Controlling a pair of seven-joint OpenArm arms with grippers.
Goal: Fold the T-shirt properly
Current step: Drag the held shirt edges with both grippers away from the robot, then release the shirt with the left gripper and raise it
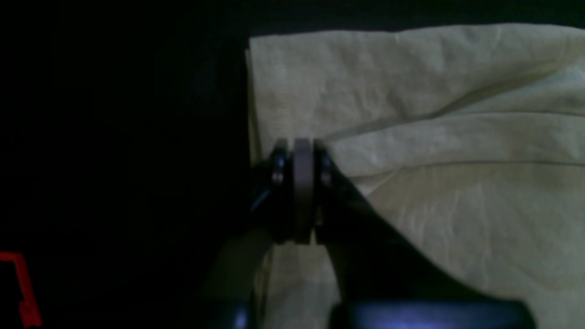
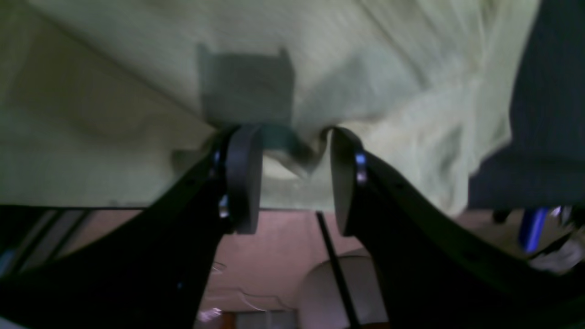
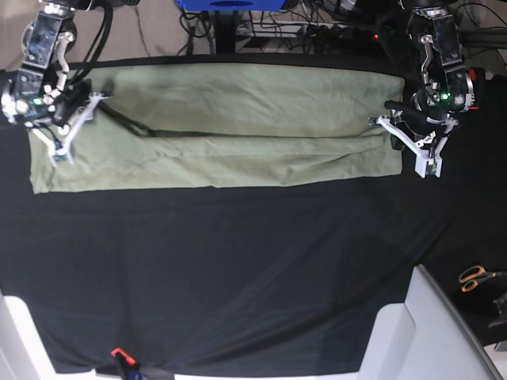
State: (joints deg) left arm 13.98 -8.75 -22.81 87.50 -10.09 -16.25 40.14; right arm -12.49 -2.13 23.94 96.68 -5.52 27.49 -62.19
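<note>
The pale green T-shirt (image 3: 238, 131) lies folded into a long strip across the far part of the black cloth (image 3: 238, 269). At the strip's right end, my left gripper (image 3: 400, 123) is shut; in the left wrist view its fingers (image 1: 302, 146) press together on the T-shirt's (image 1: 411, 114) side edge, with a crease running from the tips. Over the strip's left end is my right gripper (image 3: 73, 123). In the right wrist view its jaws (image 2: 295, 141) stand apart over the T-shirt (image 2: 137, 114), with a small bunch of cloth loose between them.
Orange-handled scissors (image 3: 478, 277) lie at the right edge of the black cloth. A white surface (image 3: 432, 332) fills the near right corner. A small red piece (image 3: 117, 352) sits at the near edge. Cables and a blue base (image 3: 230, 6) lie beyond the shirt.
</note>
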